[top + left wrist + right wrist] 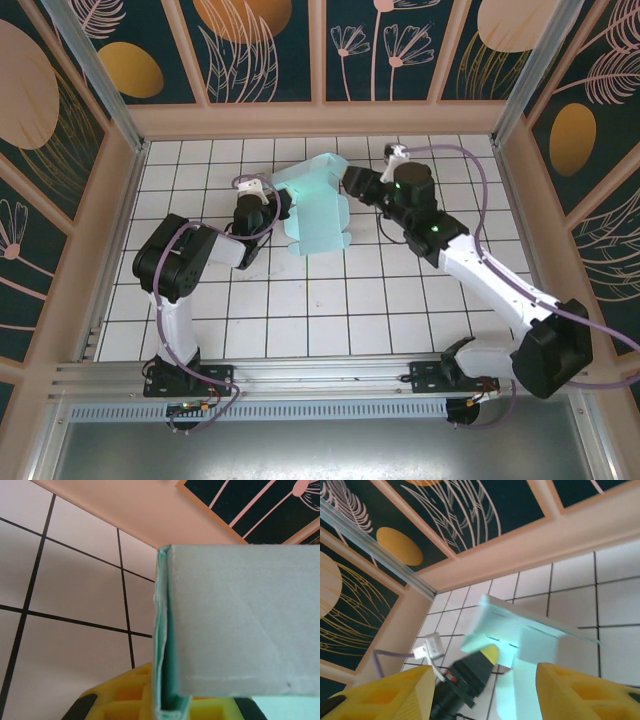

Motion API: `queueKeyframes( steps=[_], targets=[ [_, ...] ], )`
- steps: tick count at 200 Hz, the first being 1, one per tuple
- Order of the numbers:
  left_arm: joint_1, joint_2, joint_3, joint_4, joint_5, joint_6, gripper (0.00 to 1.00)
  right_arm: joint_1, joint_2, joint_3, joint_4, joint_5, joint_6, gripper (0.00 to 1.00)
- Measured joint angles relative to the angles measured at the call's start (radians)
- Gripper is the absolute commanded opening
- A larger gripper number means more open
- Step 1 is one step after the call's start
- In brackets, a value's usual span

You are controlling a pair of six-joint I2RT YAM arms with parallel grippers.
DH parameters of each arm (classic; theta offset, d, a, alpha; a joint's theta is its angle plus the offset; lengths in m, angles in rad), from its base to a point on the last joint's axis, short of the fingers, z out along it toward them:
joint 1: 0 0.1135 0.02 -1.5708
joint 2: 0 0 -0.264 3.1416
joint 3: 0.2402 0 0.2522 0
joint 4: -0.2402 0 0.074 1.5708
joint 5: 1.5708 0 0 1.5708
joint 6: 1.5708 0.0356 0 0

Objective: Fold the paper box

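Left gripper point(274, 204) is clenched on the left edge of the paper box point(312, 210), which sits at the far middle of the tiled table point(300, 310), between the two arms. Right gripper point(351, 184) hovers just beside the box's right side with its jaws apart and nothing in them. I judge the fold to be partway done: the far part of the card looks raised into a wall, while the near part, with its scalloped flaps, seems to lie flat on the tiles. The step in hand looks like a hand-over of work, with the left arm anchoring the box and the right arm free to take the next flap. That move probably calls for the right gripper to close on or press a loose flap at the right side and turn it along its crease, gently, since thin card buckles easily and the left grip must not be dragged. The overhead view gives the overall layout and the flat near flaps. The left wrist view instead shows a doubled card edge running down between its yellow fingers point(125, 700). The right wrist view shows its own spread fingers point(580, 690) and short slots cut in the upright panel.
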Motion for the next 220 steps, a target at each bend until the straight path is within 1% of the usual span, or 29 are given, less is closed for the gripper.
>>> queueKeyframes(
  steps=[32,49,69,88,133,220],
  targets=[
    [0.0,0.0,0.004,-0.013,-0.02,0.007,0.0,0.072,0.158,0.249,-0.118,0.072,-0.038,0.56],
    [0.0,0.0,0.005,-0.015,-0.022,0.01,0.0,0.098,0.255,0.367,-0.186,0.11,-0.039,0.54],
    [0.0,-0.002,0.005,-0.022,-0.028,0.017,0.0,0.12,0.371,0.495,-0.272,0.15,-0.035,0.51],
    [0.0,-0.009,0.005,-0.037,-0.037,0.022,0.0,0.132,0.459,0.577,-0.341,0.175,-0.026,0.45],
    [0.0,-0.018,0.008,-0.045,-0.045,0.037,0.0,0.135,0.556,0.646,-0.447,0.205,0.007,0.34],
    [0.0,-0.019,0.009,-0.052,-0.044,0.044,0.0,0.131,0.59,0.686,-0.497,0.215,0.06,0.26]
  ],
)
